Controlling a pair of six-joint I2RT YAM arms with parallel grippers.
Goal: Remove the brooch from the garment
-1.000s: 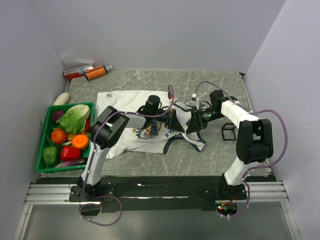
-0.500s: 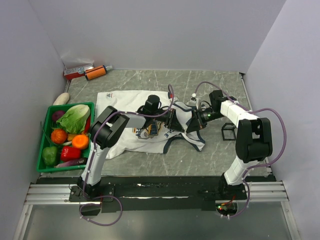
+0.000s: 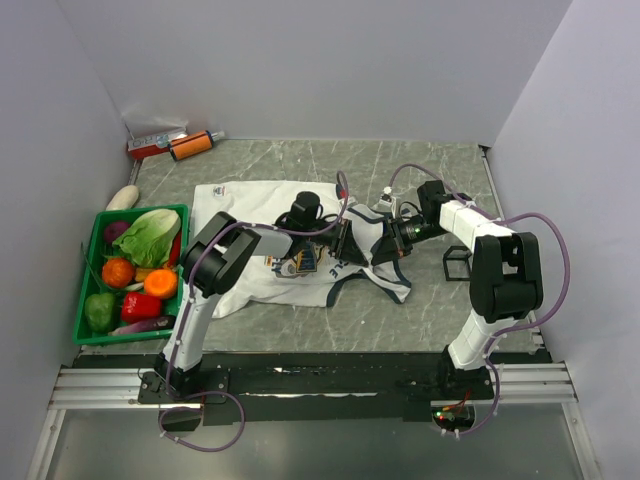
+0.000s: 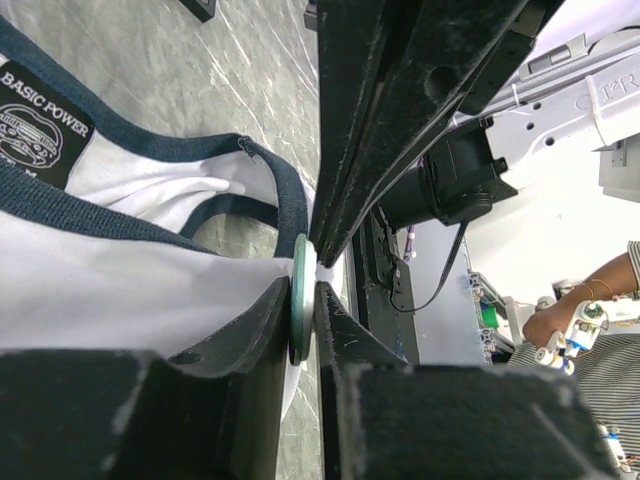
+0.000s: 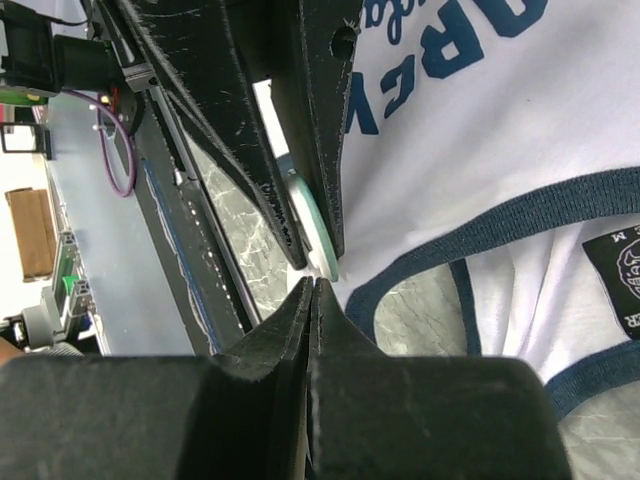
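At garment's [image 3: 245,205] navy-trimmed edge: left gripper [image 4: 302,296] clamps brooch [image 4: 299,255]; right gripper [image 5: 311,290] closed beside it, perhaps nipping garment. Next: separate gently.

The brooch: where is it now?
Left wrist view, centre: the brooch is gripped edge-on by the left claw, at the garment's navy-trimmed edge, with the shut right claw beside it.

Grey marbled tabletop [image 3: 420,165], plain pale lavender walls [image 3: 300,60], aluminium rail [image 3: 320,385] at near edge

Robot lab cell, plain partition walls [image 3: 300,70], aluminium mounting rail [image 3: 100,387]
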